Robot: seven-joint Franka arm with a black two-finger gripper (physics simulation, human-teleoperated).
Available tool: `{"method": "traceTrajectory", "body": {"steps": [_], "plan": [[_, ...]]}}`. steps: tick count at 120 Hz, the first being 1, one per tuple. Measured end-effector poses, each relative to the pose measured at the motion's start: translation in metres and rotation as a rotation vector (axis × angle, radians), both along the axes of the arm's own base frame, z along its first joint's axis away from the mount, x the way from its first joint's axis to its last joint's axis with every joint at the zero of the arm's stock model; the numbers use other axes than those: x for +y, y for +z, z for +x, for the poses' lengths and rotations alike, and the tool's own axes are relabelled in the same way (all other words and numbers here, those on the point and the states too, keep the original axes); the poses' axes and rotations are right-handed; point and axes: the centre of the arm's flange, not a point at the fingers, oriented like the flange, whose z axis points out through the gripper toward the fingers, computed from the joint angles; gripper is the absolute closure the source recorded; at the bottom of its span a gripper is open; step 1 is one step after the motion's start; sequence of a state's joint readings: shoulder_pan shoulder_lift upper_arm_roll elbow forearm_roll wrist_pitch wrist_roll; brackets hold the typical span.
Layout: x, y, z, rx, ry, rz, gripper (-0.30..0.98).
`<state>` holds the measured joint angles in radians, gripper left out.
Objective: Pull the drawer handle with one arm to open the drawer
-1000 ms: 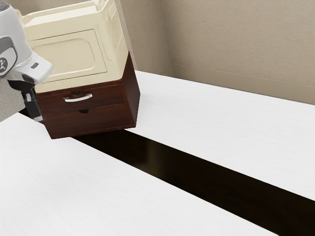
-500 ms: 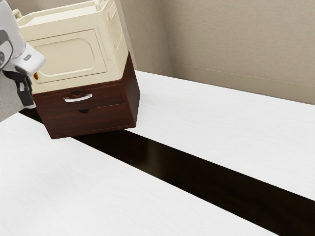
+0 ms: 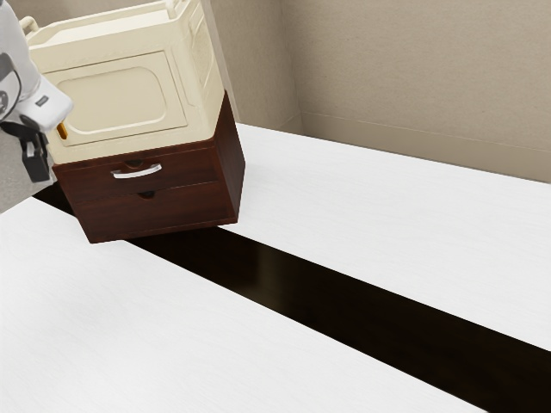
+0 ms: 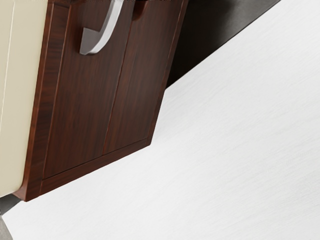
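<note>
My gripper (image 3: 38, 179) hangs at the exterior view's left edge, beside the left side of the dark red wooden cabinet (image 3: 228, 163) and apart from the handle. The cabinet has two drawers, one above the other. The upper drawer (image 3: 194, 171) is closed and carries a curved silver handle (image 3: 137, 173); the lower drawer (image 3: 172, 209) is closed too. In the wrist view the silver handle (image 4: 102, 37) stands out from the upper drawer front (image 4: 80, 110), with the lower drawer front (image 4: 135, 95) alongside.
A cream plastic crate (image 3: 120, 95) rests on top of the cabinet. The white table (image 3: 370, 224) has a dark strip (image 3: 344, 301) running diagonally across it. Beige walls (image 3: 413, 69) rise behind.
In the exterior view my gripper has moved left and up, away from the handle. The cabinet, its drawers and the crate have stayed where they were.
</note>
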<state>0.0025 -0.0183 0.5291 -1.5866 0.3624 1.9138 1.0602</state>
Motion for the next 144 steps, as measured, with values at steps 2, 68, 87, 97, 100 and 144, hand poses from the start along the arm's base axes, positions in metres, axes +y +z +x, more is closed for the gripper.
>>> {"method": "traceTrajectory", "body": {"steps": [2,68,87,97,100,144], "plan": [[0.000,-0.001,0.001,0.003,-0.003,0.001,0.00],[-0.008,-0.037,0.037,0.022,-0.074,0.021,0.00],[0.009,-0.054,0.038,0.036,-0.053,0.023,0.00],[-0.002,-0.056,0.048,0.033,-0.079,0.027,0.00],[-0.004,-0.057,0.050,0.031,-0.084,0.027,0.00],[-0.003,-0.073,0.063,-0.006,-0.102,0.015,0.00]]}}
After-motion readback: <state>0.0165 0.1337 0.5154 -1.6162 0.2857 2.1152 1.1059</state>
